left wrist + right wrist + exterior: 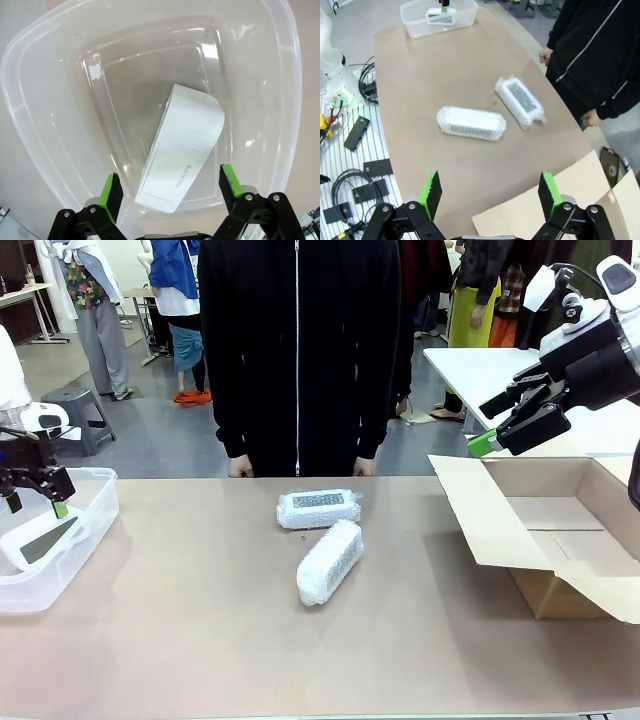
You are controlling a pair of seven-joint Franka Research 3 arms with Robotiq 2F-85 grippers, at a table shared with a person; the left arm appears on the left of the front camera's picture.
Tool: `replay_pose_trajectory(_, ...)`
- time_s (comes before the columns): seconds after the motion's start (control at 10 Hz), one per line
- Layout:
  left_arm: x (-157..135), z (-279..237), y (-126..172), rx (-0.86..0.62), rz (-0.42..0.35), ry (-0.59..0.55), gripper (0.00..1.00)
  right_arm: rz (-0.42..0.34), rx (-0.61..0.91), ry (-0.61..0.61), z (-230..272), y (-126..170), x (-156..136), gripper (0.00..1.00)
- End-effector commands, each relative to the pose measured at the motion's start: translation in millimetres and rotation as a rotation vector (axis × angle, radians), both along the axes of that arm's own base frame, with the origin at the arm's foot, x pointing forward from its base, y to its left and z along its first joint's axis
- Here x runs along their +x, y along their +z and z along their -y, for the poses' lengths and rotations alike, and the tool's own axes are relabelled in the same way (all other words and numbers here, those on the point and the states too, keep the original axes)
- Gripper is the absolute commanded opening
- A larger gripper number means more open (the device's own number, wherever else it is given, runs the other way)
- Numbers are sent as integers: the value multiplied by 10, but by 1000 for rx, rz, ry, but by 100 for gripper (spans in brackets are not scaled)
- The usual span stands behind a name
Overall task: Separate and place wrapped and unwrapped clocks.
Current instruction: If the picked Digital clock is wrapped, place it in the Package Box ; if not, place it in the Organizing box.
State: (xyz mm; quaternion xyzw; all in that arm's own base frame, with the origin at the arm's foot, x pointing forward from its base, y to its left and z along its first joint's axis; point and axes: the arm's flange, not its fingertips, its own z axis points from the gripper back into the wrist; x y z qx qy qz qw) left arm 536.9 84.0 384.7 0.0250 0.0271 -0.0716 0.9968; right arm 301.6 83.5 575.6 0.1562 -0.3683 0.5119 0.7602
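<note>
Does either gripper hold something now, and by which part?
Nothing is held. The left gripper stands open above the unwrapped clock, which lies in the clear tub. The right gripper is open and empty.

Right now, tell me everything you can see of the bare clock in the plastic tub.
The bare clock is a smooth white rectangular block with rounded corners, unwrapped, with small print near one end. It lies at a slant inside the clear plastic tub at the left end of the table, touching only the tub. The left arm's fingers stand open above it, one on either side, not touching it.
</note>
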Motion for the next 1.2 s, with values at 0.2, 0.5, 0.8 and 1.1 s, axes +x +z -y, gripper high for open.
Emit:
replay_pose_trajectory(0.2, -465, 84, 612, -32, 46, -4, 100, -7, 19, 19, -6, -17, 14, 100)
replay_pose_trajectory(0.5, -808, 94, 1266, -87, 52, -34, 100, -7, 19, 19, -6, -17, 14, 100)
replay_pose_trajectory(0.8, -1082, 221, 1719, -107, 117, -51, 100, -7, 19, 19, -6, -17, 14, 100)
replay_pose_trajectory(1.1, -1131, 326, 1816, -101, 132, -46, 100, -7, 19, 19, -6, -17, 14, 100)
